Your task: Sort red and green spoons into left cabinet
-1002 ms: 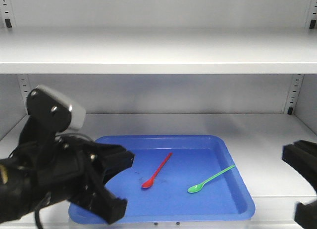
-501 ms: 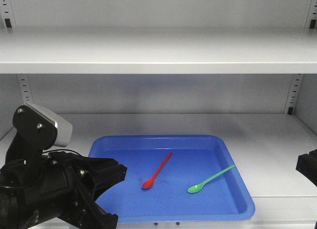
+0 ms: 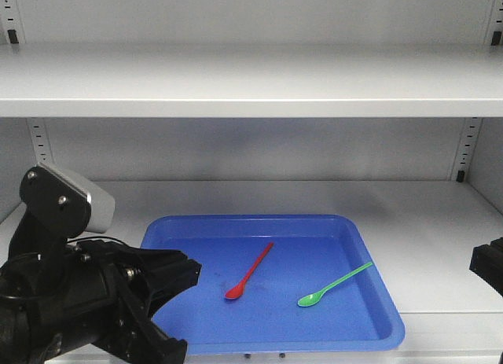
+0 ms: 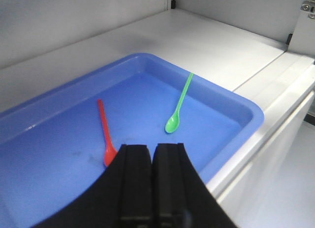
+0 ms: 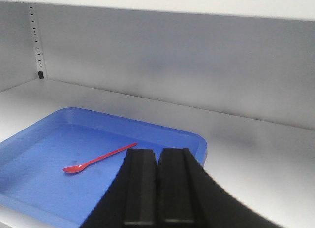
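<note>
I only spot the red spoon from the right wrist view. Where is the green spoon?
In the front view the green spoon lies inside the blue tray, toward its right side, right of the red spoon and not touching it.

Nothing readable anywhere in these shots, honestly. No text, brand, number or sticker shows on anything in any view.
</note>
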Controlling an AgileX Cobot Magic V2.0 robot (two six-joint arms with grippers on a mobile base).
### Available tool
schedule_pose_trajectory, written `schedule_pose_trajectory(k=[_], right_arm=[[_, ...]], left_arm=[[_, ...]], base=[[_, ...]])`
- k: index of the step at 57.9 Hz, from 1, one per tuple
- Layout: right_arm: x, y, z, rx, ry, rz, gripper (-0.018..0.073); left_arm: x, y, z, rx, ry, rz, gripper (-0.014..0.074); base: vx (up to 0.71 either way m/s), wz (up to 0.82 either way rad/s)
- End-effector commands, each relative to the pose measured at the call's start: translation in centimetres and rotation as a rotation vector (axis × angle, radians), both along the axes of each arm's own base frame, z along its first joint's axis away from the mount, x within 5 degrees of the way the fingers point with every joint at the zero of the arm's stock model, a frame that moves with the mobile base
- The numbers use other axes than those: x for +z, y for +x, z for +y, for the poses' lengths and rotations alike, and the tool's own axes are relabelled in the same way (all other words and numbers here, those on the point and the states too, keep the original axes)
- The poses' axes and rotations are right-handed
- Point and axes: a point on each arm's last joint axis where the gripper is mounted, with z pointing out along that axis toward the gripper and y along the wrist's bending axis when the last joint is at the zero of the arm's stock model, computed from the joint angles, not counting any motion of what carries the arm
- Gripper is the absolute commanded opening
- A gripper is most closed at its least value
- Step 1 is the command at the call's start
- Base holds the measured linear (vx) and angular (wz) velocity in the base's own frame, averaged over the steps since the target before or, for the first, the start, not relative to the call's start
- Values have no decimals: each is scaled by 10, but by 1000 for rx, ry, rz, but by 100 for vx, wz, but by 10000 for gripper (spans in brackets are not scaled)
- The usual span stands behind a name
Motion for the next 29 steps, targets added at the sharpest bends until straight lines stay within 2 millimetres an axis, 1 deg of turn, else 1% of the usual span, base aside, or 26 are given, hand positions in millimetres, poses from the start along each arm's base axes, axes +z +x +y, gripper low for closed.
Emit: schedule_pose_trajectory(k=[1,8,15,23,29], right_arm=[[18,-2,0,13,39,-107,-6],[18,-2,0,13,39,-108,-6],[18,-2,0,13,39,-108,-6],[18,-2,0,13,39,-108,-6],[18,-2,0,13,39,-108,-6]], left_arm=[[29,-1,6,46,-100,-168,0],[37,3,10,77,-91,-295,0],[40,10,19,115,-60,-359,0],[45,21,36,209,-72,-403,0],[47,28,50,271,-47,-441,0]], base=[[0,0],[0,1],[0,2],[0,0],[0,0]])
